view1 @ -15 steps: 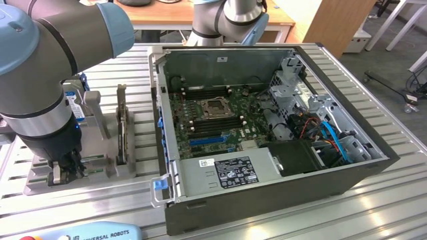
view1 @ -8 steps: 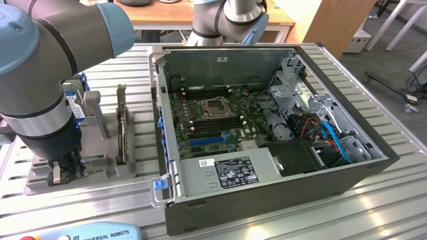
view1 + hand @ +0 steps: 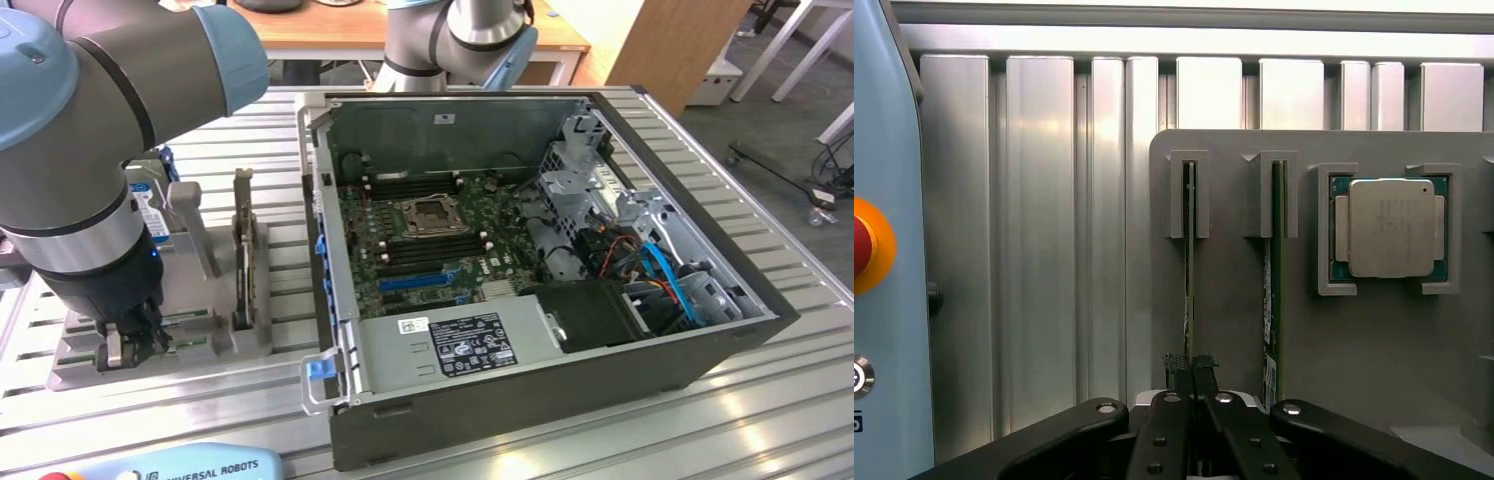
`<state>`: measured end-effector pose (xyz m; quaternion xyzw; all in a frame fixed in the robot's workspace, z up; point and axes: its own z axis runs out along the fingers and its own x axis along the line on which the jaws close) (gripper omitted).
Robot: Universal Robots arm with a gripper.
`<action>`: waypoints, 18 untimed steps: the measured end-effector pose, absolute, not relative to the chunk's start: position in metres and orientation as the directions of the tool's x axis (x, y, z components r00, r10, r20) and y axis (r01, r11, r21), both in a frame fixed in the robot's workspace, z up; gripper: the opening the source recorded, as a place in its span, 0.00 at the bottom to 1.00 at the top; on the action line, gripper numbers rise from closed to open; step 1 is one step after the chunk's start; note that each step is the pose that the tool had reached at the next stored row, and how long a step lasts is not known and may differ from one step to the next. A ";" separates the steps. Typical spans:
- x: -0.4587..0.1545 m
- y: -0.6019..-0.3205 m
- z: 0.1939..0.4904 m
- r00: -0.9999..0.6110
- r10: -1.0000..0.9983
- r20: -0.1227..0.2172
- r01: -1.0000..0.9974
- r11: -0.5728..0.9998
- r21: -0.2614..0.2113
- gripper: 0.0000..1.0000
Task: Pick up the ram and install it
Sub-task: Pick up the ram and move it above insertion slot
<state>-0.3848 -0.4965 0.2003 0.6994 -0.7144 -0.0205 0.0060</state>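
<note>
- The tool (image 3: 1190, 372) is clenching, its two black fingertips pinching together on the middle of the ram (image 3: 1189, 270).
- The ram is standing on edge in a narrow slot of the grey holder (image 3: 1234, 330), its far end sitting in the slot's end bracket.
- A second stick (image 3: 1274, 290), carrying a white label, is standing on edge in the neighbouring slot, just beside the ram and apart from the tool.
- Beyond that stick, the square silver processor (image 3: 1389, 228) is lying flat in its own pocket of the holder.
- In the exterior view, the arm is reaching down onto the holder at the exterior view's left, where a tall dark card (image 3: 243, 250) is standing upright.
- The holder is resting on the ribbed metal tabletop (image 3: 747, 400).
- Towards the exterior view's right, the open computer case (image 3: 534, 400) is lying on its side, its motherboard (image 3: 400, 255) facing up, well apart from the ram.
</note>
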 end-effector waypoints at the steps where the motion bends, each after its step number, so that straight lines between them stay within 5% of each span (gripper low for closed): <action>1: -0.385 -0.497 0.200 -0.022 -1.000 -0.020 -0.999 0.021 0.038 0.11; 18: -0.385 -0.497 0.208 -0.022 -1.000 -0.020 -0.999 0.021 0.038 0.11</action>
